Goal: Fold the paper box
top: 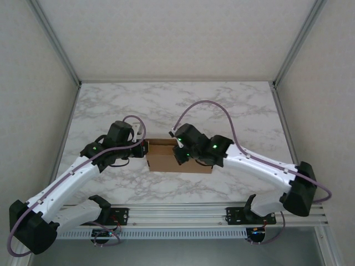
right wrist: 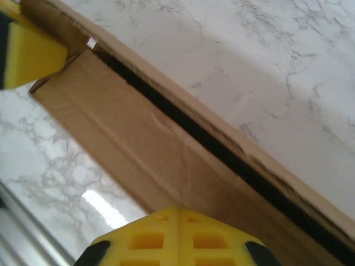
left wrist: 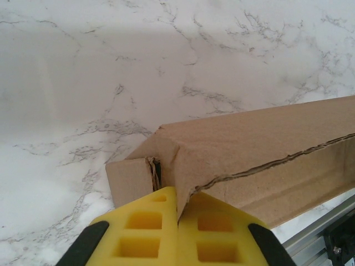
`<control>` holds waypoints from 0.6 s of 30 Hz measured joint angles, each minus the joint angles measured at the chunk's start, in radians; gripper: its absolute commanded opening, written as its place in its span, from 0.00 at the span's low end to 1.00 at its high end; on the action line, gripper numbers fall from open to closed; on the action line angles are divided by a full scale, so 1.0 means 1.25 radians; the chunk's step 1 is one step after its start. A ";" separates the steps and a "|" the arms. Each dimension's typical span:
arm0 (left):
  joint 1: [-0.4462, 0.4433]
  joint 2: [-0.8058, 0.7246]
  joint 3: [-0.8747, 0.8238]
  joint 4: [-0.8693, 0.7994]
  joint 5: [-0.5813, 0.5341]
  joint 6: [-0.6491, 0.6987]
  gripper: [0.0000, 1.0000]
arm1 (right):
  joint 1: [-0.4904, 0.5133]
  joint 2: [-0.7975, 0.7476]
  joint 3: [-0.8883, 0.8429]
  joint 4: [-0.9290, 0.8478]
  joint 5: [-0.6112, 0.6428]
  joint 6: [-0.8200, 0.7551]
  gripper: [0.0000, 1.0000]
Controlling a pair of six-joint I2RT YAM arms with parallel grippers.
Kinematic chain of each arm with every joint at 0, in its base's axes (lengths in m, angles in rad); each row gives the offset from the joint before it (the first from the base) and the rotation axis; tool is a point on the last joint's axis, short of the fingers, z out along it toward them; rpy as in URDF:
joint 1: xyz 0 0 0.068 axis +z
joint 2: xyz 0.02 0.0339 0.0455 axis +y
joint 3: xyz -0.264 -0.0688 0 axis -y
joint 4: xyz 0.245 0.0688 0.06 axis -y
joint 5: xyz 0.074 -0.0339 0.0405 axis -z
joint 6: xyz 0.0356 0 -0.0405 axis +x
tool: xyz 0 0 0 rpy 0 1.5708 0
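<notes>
Shows the paper box (top: 180,158), a shallow rectangular piece of plain brown corrugated cardboard, lying at the middle of the white marbled table (top: 166,105) between the two arms, with a dark slit open along one long side and its inside partly in view. Finds the left gripper (left wrist: 177,200) with yellow foam pads (left wrist: 138,227) pressed together right at the box's left end corner, a cardboard edge running down to their seam; cannot tell whether any is pinched. Finds the right gripper (right wrist: 177,215) closed too, pads together just over the box's broad brown panel
</notes>
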 measured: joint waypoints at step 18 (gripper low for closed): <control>0.000 -0.006 0.003 -0.019 -0.006 -0.001 0.02 | 0.038 0.108 0.048 0.027 0.119 0.084 0.00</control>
